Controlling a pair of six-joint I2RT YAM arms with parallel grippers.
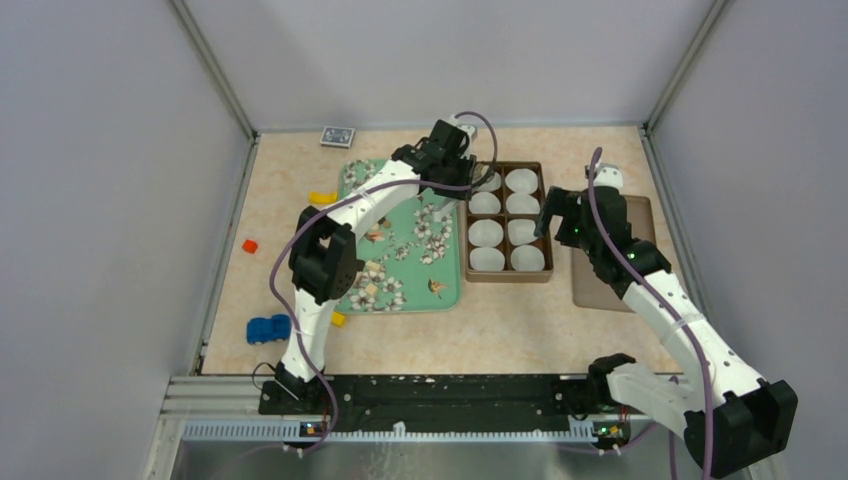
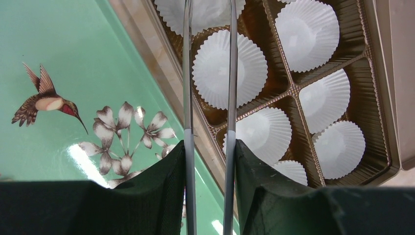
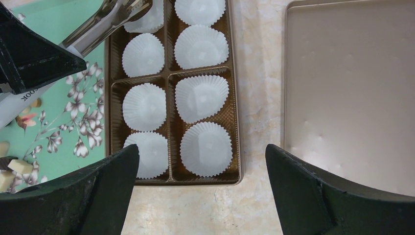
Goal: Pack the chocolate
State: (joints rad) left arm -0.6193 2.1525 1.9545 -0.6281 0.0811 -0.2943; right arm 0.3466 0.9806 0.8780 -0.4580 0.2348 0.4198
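Gripping tongs (image 2: 187,73) in my left gripper (image 2: 209,156) above the box (image 2: 293,90); chocolate (image 3: 19,166) lies leftward on the tray (image 2: 73,58), nearest this arm; right gripper (image 3: 201,156) gapes empty.

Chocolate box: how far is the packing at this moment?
Done: nothing visible; all eight paper cups in the chocolate box look empty. In hand: the left gripper holds tongs over the box's far cups; their tips show no clear piece. The right gripper hangs open. Left: the chocolates on the green tray.
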